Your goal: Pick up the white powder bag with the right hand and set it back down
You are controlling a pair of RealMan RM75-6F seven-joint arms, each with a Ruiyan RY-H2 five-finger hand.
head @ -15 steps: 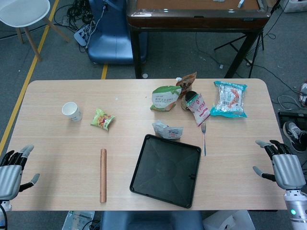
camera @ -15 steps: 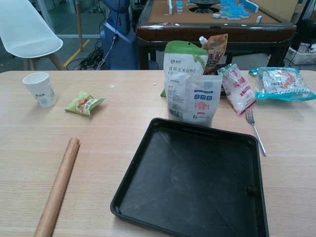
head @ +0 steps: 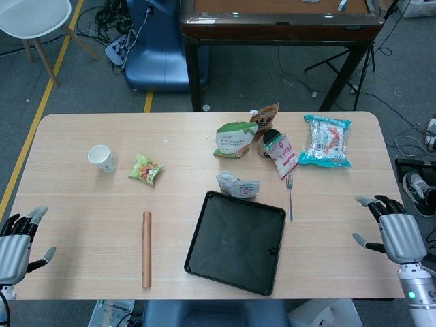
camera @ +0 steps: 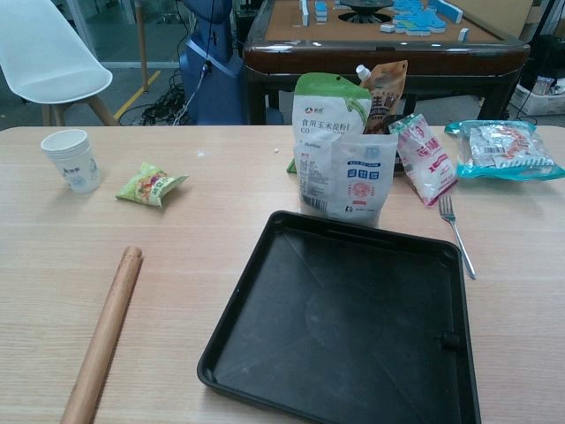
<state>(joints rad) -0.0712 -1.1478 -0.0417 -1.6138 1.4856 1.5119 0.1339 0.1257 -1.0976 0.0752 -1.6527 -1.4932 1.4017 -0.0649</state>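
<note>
Though upright, powder bag (head: 238, 184) well apart from right hand (head: 393, 232)

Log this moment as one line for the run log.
right hand: open, at table edge | left hand: open | white powder bag: untouched, behind black tray

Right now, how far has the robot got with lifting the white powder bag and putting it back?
Nothing looks done yet. The white powder bag stands untouched at the far edge of the black tray. The right hand is open at the table's right edge, well short of the bag; the left hand is open and idle. Reaching, gripping, lifting and setting down all remain.
</note>
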